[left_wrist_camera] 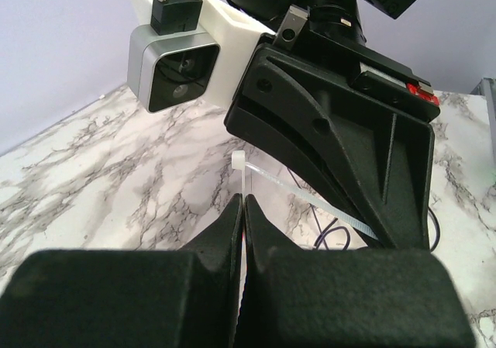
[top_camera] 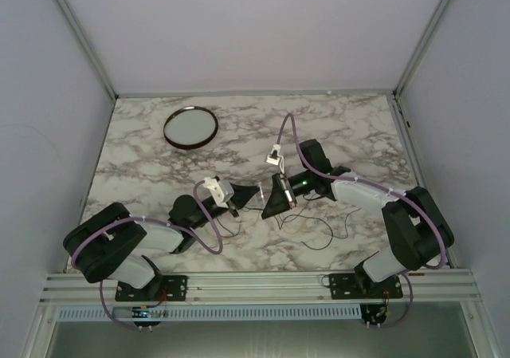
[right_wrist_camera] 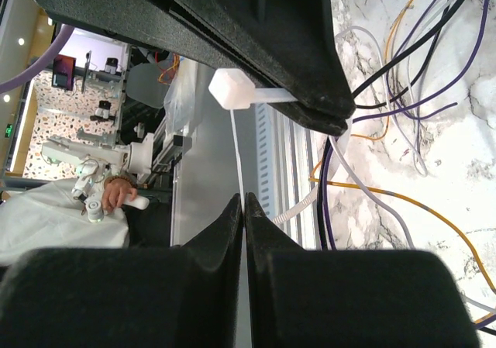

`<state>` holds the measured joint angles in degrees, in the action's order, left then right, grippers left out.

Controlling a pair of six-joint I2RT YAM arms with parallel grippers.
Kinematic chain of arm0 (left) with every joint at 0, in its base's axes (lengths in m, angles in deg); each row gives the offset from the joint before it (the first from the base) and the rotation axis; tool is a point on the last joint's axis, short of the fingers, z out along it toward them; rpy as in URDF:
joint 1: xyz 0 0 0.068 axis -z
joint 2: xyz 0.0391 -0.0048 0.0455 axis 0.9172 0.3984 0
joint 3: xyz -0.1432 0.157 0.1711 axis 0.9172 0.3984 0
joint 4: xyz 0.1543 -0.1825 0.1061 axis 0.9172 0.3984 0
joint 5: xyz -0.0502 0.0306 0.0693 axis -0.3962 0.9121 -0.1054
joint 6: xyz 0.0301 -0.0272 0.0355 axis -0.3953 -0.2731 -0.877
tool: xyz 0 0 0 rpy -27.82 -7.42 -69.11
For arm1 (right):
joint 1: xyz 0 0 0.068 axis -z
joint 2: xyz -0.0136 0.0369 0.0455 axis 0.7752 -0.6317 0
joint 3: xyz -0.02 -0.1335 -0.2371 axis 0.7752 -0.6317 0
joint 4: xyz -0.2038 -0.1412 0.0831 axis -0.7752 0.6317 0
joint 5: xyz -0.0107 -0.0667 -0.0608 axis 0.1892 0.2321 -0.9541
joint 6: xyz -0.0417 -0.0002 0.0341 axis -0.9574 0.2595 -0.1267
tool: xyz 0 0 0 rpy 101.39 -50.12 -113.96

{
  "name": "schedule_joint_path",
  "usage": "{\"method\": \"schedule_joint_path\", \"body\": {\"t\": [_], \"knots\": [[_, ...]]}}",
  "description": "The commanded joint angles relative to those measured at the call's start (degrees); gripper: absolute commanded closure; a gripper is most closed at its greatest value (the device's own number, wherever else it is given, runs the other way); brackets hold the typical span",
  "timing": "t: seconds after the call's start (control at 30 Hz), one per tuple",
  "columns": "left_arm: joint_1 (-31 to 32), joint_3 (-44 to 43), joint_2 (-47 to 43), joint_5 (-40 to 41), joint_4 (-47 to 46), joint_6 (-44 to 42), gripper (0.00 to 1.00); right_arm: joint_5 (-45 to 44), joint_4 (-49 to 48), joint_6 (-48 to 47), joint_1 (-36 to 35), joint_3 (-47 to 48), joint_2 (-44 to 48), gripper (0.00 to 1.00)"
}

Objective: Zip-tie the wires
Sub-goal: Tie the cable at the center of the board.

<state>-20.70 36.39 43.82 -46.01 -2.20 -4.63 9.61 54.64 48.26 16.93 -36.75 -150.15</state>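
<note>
Your 2 arms reach inward from their bases and meet nose to nose over the middle of the table, forearms low and wrists turned toward each other. Your left gripper (left_wrist_camera: 242, 202) is clenched, fingertips pressed together on the strap of the zip tie (right_wrist_camera: 229, 90), whose square head stands just above them. Your right gripper (right_wrist_camera: 245, 201) is pinched tight as well, on the thin tail that hangs from that same head. So the white tie is stretched between the 2 tools, clear of the tabletop, with only the left tip just beside the head. The wires (right_wrist_camera: 323, 201), thin black, purple, orange and pale strands, lie in loose loops on the marble beneath and to the right of the grippers. Some run close behind your left fingertips, but you cannot tell whether the tie goes around them. The white, grey-veined marble table (top_camera: 143, 159) carries a round dark-rimmed dish (top_camera: 190, 127) well apart at the far left. Pale lilac walls close in 3 sides, and an aluminium rail (top_camera: 263, 282) runs along the near edge.
</note>
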Motion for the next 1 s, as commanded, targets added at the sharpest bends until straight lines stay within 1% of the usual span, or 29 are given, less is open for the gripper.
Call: {"method": "schedule_joint_path", "body": {"t": [0.0,0.73,0.97], "knots": [[0.28,0.55,-0.88,-0.58,-5.54,-1.35,1.0,1.56,0.57,-1.02,0.73,1.53,-0.29,1.0],[1.1,1.16,-1.3,-0.81,-5.63,-2.8,1.0,2.16,2.18,-1.18,1.94,1.54,-0.6,1.0],[1.45,1.2,-1.04,-0.96,-5.51,-3.28,1.0,2.55,2.5,0.66,1.98,3.18,-1.5,1.0]]}}
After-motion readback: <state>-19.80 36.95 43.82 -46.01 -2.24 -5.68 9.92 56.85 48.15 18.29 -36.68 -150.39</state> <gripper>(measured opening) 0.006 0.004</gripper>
